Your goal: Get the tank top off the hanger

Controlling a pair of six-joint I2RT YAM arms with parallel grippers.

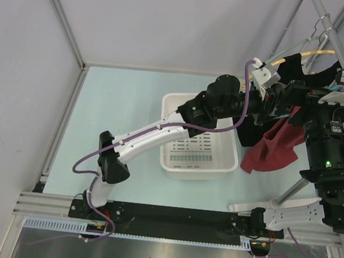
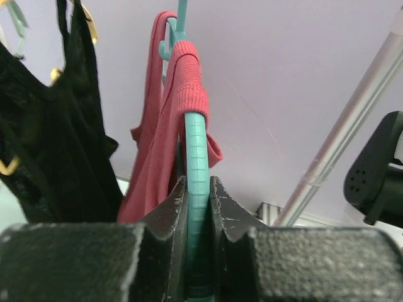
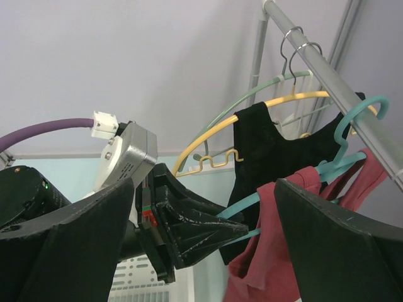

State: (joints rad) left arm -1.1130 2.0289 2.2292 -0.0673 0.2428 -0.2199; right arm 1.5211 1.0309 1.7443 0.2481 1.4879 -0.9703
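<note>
A red tank top (image 1: 275, 148) hangs on a teal hanger (image 3: 352, 123) from the metal rail (image 3: 334, 75); its straps (image 2: 182, 75) loop over the hanger arm (image 2: 196, 163). My left gripper (image 2: 198, 207) is shut on the lower end of the teal hanger arm; it also shows in the right wrist view (image 3: 242, 228). My right gripper (image 3: 204, 207) is open, its fingers (image 3: 340, 245) wide on both sides of the left gripper and the red cloth (image 3: 277, 251), touching neither.
A black top (image 3: 271, 151) hangs on a yellow hanger (image 3: 214, 141) beside the red one; it also shows in the left wrist view (image 2: 50, 145). A pale green hanger (image 3: 245, 97) hangs behind. A white basket (image 1: 198, 137) stands on the table under my left arm.
</note>
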